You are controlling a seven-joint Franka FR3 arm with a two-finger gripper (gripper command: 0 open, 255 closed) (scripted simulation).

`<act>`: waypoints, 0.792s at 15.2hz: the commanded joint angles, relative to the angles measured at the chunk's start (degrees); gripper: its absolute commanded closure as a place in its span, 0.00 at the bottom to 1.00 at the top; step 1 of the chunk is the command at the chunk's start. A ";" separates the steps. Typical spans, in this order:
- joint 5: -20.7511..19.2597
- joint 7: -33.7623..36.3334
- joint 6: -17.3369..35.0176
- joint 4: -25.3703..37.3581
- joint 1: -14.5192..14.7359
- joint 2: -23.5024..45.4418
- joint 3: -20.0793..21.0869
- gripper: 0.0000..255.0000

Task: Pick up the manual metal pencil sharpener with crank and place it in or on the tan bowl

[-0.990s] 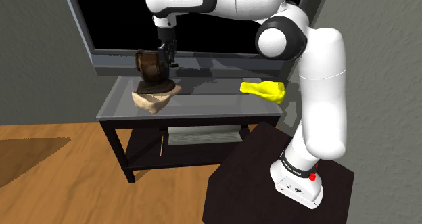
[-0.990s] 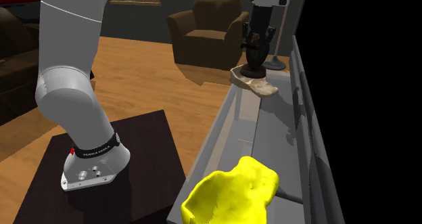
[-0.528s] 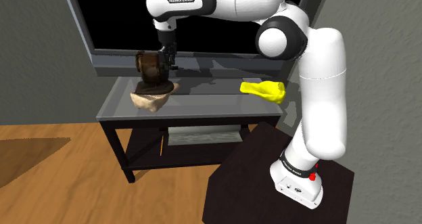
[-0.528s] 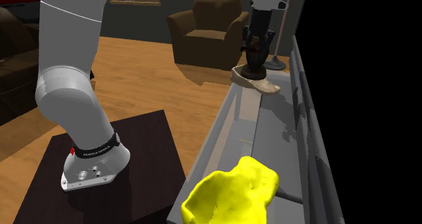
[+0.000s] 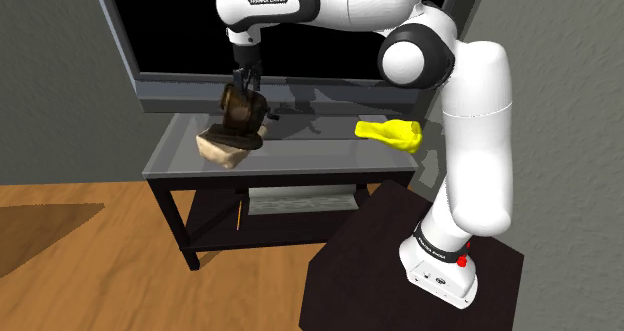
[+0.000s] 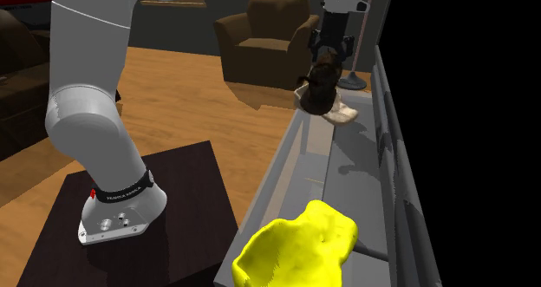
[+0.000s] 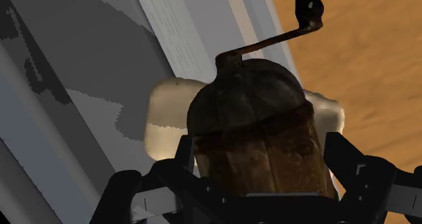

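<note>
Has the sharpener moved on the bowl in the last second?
Yes: the sharpener has tipped toward the shoulder view's right, nearer the yellow object, and lies tilted on the bowl.

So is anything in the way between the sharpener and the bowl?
No, nothing visible is. The brown crank sharpener already leans tilted on the tan bowl, right under the end effector. The yellow lump lies well away to the shoulder view's right.

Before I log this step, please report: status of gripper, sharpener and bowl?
Black two-finger gripper hangs over tan bowl. Dark brown crank pencil sharpener leans tilted on that bowl. Yellow lumpy object apart on same grey table, not in the way.
</note>
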 commanded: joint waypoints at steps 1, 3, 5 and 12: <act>0.02 0.04 -2.07 2.34 -0.15 0.27 -0.02 0.00; 0.13 0.13 -6.50 7.80 -0.52 1.29 -0.03 0.00; 0.20 0.17 -8.38 10.27 -0.71 1.88 -0.03 0.00; 0.20 0.16 -8.36 10.25 -0.71 1.88 -0.03 0.00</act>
